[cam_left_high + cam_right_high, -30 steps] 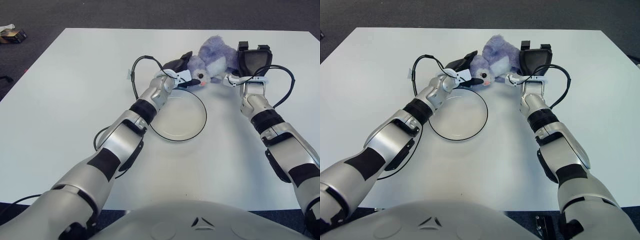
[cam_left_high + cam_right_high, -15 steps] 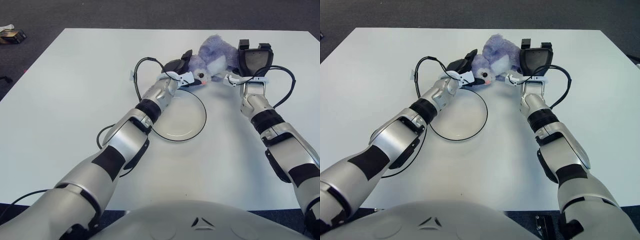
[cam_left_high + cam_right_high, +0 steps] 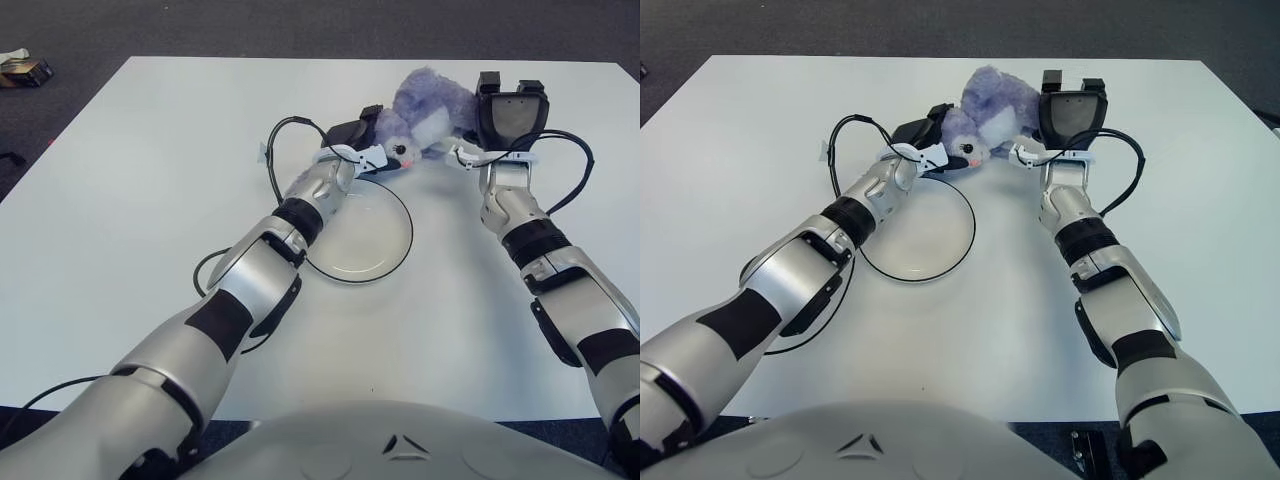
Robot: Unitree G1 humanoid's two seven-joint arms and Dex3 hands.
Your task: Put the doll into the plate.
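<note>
My left hand [image 3: 356, 140] and right hand [image 3: 505, 122] press the fluffy purple plush doll [image 3: 425, 115] between them at twelve o'clock of the round clear black-rimmed plate [image 3: 362, 232], outside its rim, so transfer into it remains undone.

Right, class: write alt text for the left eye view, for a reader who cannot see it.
A purple plush doll lies on the white table just beyond a clear round plate, flanked by the robot's left hand and right hand. The doll is not yet in the plate.
</note>
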